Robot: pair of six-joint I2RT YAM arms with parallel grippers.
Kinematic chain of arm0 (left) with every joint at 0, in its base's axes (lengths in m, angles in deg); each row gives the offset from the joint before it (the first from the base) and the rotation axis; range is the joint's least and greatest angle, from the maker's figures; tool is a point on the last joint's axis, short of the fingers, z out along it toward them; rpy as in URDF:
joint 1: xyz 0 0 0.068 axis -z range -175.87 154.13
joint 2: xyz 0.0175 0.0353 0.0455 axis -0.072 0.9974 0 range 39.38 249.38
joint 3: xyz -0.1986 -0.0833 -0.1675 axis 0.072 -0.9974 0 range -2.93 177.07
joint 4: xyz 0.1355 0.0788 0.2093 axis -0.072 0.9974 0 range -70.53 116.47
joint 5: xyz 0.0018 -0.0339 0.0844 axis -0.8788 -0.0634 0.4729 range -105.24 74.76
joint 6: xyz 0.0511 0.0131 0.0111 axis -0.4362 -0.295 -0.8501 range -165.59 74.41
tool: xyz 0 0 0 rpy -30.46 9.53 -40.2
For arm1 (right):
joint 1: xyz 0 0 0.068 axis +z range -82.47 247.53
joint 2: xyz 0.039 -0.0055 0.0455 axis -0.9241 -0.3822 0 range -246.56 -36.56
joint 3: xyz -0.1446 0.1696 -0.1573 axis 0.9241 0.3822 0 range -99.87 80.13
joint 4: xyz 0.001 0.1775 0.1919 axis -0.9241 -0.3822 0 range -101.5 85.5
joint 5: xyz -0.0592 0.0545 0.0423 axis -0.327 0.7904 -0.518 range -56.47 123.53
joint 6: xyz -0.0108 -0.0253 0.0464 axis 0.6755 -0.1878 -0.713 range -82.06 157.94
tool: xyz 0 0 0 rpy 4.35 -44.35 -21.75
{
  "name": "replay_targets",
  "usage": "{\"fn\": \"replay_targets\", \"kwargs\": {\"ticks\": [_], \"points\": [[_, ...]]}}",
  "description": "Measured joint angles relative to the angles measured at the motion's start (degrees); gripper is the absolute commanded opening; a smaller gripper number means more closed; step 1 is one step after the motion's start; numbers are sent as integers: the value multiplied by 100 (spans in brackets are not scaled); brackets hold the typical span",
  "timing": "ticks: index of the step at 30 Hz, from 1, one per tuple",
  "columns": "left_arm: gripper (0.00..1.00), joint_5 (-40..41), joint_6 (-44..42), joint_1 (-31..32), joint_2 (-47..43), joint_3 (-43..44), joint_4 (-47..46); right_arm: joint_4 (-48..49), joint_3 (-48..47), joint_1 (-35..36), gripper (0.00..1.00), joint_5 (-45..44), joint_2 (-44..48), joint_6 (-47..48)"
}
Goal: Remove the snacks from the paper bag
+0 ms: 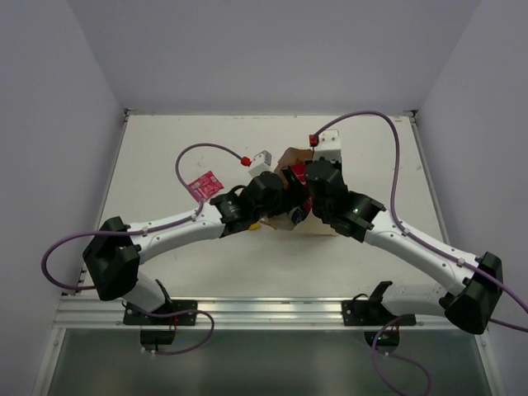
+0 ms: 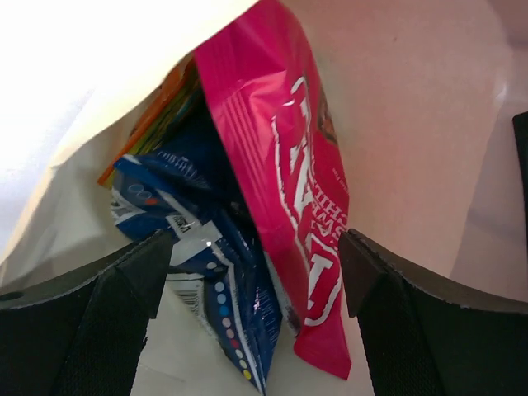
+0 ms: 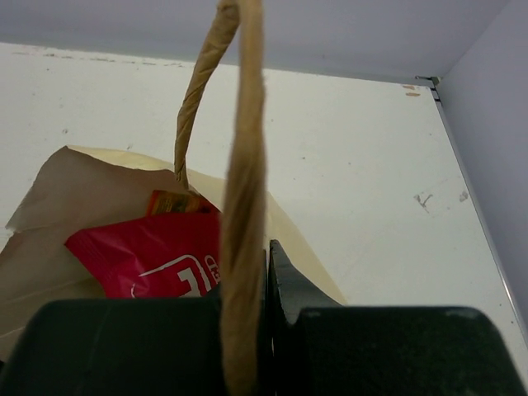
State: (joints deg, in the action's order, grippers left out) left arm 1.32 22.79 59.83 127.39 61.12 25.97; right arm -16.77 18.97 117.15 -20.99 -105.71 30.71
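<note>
White table point(image 1: 264, 272), magenta pouch point(image 2: 272, 148), unreadable lettering

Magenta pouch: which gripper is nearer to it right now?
Left. The left gripper is open, the magenta pouch between its fingers; the right gripper is shut on the cord handle, clear of the pouch.

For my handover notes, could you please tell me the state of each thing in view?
Paper bag: open, snacks inside.
Right gripper: shut on handle.
Left gripper: open, at bag mouth.
Magenta pouch: in bag, straddled by left gripper.
Blue chip bag: in bag, crumpled.
Small pink packet: out, on table.
</note>
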Motion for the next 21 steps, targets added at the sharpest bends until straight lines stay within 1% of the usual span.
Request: {"fn": "replay_targets", "kwargs": {"ticks": [4,7,16,19,20,21], "points": [[87,-2,-7,11,-26,-33,-4,-107,-133,20,0,-2,-131,-210],[84,11,-61,20,-17,-24,-2,-116,-170,26,0,4,-181,-284],[73,68,-337,20,439,433,2,-136,-170,42,0,31,-181,-367],[66,94,-380,-2,459,492,-4,-149,-170,55,0,52,-181,-374],[59,98,-396,-9,461,507,-7,-149,-170,59,0,68,-181,-380],[56,103,-396,-20,472,527,-11,-151,-170,63,0,79,-181,-389]]}}
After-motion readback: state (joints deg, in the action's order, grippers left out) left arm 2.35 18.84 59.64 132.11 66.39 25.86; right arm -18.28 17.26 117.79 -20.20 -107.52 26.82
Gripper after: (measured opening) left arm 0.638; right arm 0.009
